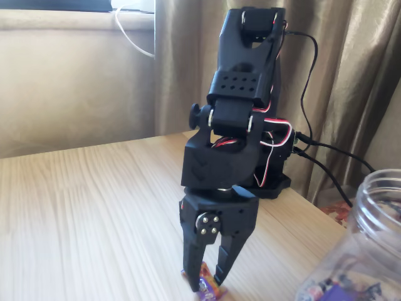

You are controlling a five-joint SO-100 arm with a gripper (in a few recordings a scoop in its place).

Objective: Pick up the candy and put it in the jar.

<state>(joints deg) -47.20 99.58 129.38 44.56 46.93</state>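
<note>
Fingers point(220, 263) nearly closed, straddling candy point(208, 288) on table point(81, 213); firm grip unclear. Jar point(366, 251) at 3 o'clock, mouth open for drop.

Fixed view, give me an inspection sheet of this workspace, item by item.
Surface: light wooden table, bare grain across the left of the picture.
Job's things: candy, purple wrapper, at the bottom edge between the gripper's fingers; clear jar, no lid, at the right edge, wrappers visible inside.
Clutter: nothing seen.
Gripper: gripper pointing down, fingers either side of the candy; whether it is clamped cannot be told.
Cables: black cables from the arm towards the right; white cable at the sill.
Surroundings: beige curtain, pale wall.
</note>
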